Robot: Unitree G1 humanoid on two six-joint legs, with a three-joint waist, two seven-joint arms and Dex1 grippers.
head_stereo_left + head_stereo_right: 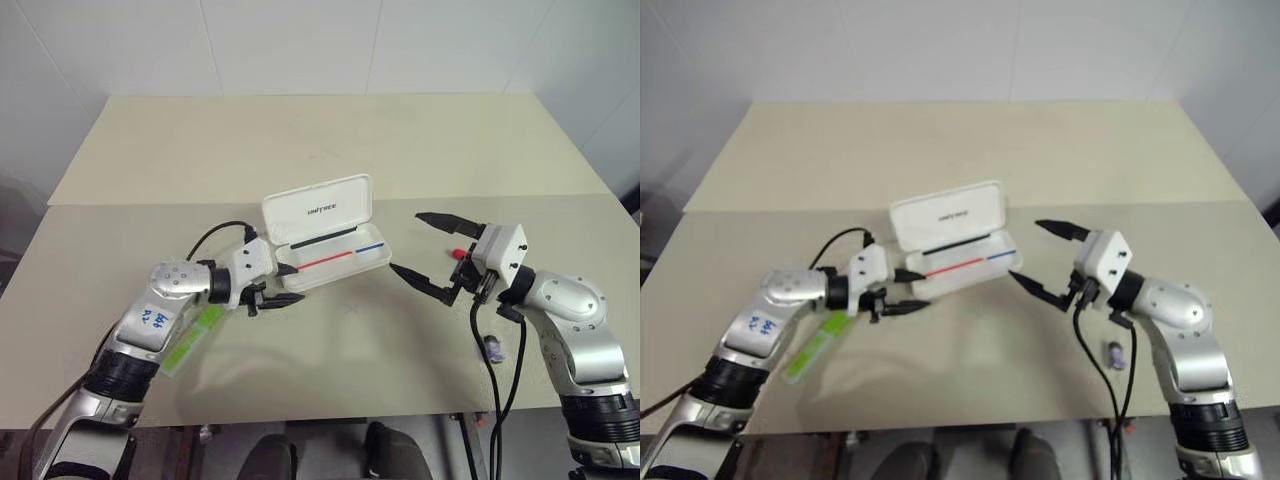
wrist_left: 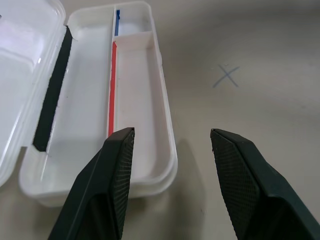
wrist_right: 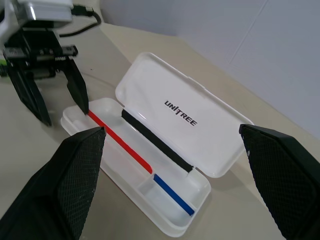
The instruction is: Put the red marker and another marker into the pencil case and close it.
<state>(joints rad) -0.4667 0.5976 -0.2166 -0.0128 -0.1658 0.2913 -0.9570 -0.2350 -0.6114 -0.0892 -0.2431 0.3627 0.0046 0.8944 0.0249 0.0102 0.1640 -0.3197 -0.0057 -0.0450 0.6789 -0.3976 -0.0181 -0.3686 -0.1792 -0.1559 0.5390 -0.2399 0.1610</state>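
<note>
Pencil case (image 1: 325,235): lying open, centre of table (image 1: 300,140), compartments holding no markers. Long, flat green-and-clear item: resting lower left under left arm. Left pincer (image 1: 283,298) and right pincer (image 1: 425,252): both standing spread, gripping nothing. Loading and closing remaining.

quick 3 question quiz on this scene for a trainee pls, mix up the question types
1. True or false: the pencil case is shut.
2. The left gripper is: A) shut on a marker, B) jaws open and empty, by one end of the case, C) resting on the lid.
3. What lies on the table beneath the left arm?

Key
1. False: the lid stands open and no marker lies in the tray.
2. B
3. The long, flat green-and-clear item.
</note>
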